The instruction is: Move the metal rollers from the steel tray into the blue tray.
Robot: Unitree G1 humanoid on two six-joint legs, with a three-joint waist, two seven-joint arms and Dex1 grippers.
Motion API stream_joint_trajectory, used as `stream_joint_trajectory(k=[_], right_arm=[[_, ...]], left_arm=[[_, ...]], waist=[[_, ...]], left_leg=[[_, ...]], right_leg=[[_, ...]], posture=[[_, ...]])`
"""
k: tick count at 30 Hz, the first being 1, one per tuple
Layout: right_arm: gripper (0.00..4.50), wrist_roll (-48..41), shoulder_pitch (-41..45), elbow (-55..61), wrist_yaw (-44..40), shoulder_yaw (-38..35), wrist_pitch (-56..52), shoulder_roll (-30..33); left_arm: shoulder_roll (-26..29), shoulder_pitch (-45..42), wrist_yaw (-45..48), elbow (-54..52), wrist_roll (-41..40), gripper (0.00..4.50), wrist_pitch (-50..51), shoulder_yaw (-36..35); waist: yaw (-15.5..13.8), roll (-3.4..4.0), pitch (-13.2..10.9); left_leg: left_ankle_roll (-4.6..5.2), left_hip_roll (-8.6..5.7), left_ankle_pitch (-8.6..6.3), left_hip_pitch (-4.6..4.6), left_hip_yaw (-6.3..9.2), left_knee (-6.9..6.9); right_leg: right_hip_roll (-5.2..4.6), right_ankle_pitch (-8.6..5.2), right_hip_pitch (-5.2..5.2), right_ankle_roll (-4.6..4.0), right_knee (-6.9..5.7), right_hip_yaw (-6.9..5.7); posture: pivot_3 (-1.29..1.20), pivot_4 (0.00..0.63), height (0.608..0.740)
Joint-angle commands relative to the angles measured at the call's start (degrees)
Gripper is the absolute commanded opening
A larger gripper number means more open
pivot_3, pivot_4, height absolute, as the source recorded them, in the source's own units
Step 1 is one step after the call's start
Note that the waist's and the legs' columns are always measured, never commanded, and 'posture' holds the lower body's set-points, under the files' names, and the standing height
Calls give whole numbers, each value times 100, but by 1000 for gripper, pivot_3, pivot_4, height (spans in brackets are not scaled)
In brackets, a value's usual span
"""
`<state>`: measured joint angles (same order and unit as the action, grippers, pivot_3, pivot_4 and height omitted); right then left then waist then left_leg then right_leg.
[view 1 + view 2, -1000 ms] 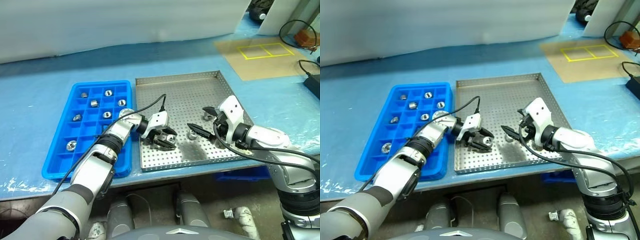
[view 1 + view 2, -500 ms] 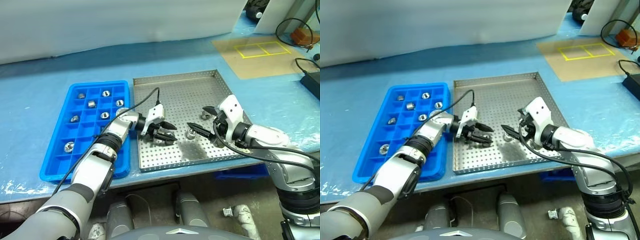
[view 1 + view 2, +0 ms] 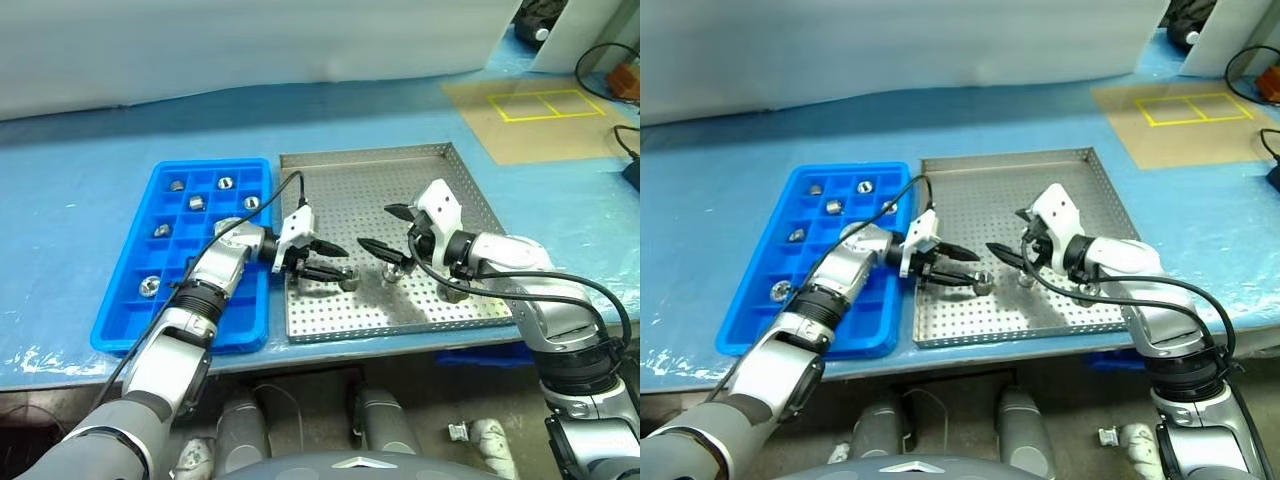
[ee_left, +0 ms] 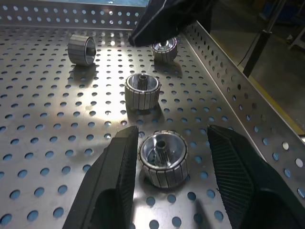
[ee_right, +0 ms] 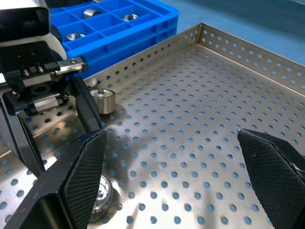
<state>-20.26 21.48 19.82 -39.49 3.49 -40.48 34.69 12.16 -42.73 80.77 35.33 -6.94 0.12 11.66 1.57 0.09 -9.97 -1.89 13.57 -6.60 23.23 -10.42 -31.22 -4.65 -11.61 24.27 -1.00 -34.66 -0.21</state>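
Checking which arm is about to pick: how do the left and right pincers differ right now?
The left pincer straddles a roller, fingers apart and not gripping; the right pincer gapes wide with nothing between. The left reaches in from the blue tray side, the right from the opposite side. Both hover over the steel tray.

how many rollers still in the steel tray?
4 rollers: one between the fingers of the left gripper, one just beyond it, one by the right gripper near the steel tray rim, one on open floor. Arms may hide more.
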Motion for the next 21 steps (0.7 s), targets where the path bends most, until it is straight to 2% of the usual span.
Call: stream_joint_trajectory(k=[1,5,7,8,12,15,18,21], right_arm=[[4500,15,-46,152,18,-97,105,45],[4500,5,-182,283,96,-161,63,66],[4500,3,-247,337,138,-180,52,77],[4500,1,-277,361,154,-188,51,83],[4500,3,-381,443,283,-268,7,90],[4500,25,-464,486,337,-296,10,138],[4500,-10,-506,546,365,-334,-9,187],[4500,-6,-517,570,417,-358,-28,199]], left_arm=[[-49,-175,-43,145,40,2575,-197,99],[-90,-265,-267,685,410,3574,-731,328],[-174,-348,-367,928,459,4316,-801,341],[-224,-393,-422,1039,479,4448,-845,330],[-482,-624,-735,1563,491,4448,-829,201],[-591,-643,-603,1740,538,4448,-785,284],[-611,-618,-377,1852,759,4448,-744,525],[-521,-696,-535,2056,1164,4448,-967,778]], waist=[[7,0,0],[11,0,0],[18,0,0],[20,0,0],[20,0,1],[65,-1,1],[95,1,2],[108,4,4]], left_leg=[[0,0,0,0,-1,0],[-1,2,0,-1,-1,1],[0,-1,0,-2,-1,1],[0,-2,0,-3,-1,0],[1,-11,-1,-3,-2,-5],[3,-16,-2,-3,-3,-5],[3,-14,-2,-5,-3,-2],[3,-8,-2,-10,-4,-1]], right_leg=[[0,0,0,0,0,2],[1,-1,0,1,1,1],[1,-1,0,2,1,4],[1,-1,0,2,1,5],[1,-3,-2,5,0,12],[0,-3,-2,6,2,17],[1,-4,-1,6,2,17],[2,-18,-1,31,2,17]], posture=[[-486,150,740],[-514,150,740],[-526,150,740],[-531,150,740],[-552,150,740],[-562,150,740],[-574,150,740],[-585,150,740]])
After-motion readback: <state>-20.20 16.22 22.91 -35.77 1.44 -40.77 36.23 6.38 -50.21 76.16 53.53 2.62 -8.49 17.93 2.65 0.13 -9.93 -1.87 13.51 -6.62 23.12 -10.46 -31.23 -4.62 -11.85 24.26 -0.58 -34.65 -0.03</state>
